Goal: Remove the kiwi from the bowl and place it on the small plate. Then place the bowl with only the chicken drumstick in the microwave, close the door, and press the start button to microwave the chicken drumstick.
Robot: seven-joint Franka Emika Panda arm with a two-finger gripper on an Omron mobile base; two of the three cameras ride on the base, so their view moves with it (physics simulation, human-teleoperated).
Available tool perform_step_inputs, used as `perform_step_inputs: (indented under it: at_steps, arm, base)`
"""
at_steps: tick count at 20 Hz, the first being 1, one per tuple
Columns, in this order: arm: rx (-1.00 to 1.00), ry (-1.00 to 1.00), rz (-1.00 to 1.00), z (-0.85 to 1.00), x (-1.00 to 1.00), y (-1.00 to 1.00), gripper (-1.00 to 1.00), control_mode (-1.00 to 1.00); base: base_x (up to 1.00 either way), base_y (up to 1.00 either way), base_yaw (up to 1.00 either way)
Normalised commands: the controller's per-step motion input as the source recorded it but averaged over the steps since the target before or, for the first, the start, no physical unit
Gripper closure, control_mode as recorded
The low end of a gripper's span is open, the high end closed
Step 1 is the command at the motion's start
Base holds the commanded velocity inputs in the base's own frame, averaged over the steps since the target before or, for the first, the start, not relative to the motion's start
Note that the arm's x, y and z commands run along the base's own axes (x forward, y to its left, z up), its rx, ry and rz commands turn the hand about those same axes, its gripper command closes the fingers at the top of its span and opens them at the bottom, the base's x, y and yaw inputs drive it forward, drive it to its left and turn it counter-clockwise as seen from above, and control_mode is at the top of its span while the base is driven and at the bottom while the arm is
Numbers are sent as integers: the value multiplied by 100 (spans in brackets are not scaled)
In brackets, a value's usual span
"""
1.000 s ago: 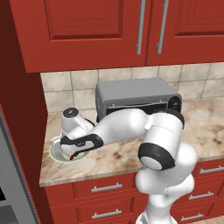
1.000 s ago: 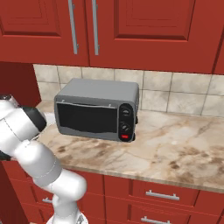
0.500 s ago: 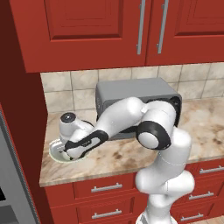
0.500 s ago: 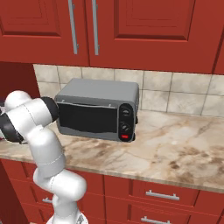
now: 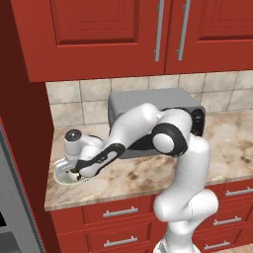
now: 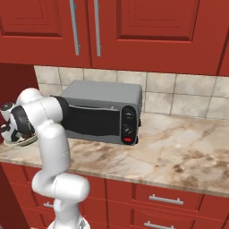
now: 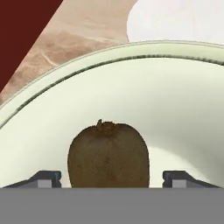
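Left base view: claw (image 5: 78, 172) sunk into bowl (image 5: 61, 175) at the worktop's (image 5: 148, 175) left end; right base view: bowl (image 6: 20, 142) behind the arm; hand view: kiwi (image 7: 108, 155) sits upright between wide-open fingertips (image 7: 45, 179), ungripped.

red cabinets (image 5: 99, 34), tiled backsplash (image 6: 188, 96) — marble counter (image 6: 179, 152)

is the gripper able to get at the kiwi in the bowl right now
Probably yes. In the hand view the kiwi sits in the bowl squarely between the two fingertips, jaws spread wider than the fruit, with nothing visible between them and it.
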Motion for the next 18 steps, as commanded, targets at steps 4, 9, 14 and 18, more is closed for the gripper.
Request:
perform_step_inputs:
  at_steps: [4, 9, 14, 18]
  arm:
    - [0, 0, 0, -11, 0, 0, 100, -100]
    - [0, -6, 0, 6, 0, -9, 100, -100]
    - [0, -14, -1, 54, 0, -44, 100, -100]
    - [0, -8, -12, 64, 0, -21, 100, -100]
  base:
    - [0, 0, 0]
    - [0, 0, 0]
    - [0, 0, 0]
    - [0, 0, 0]
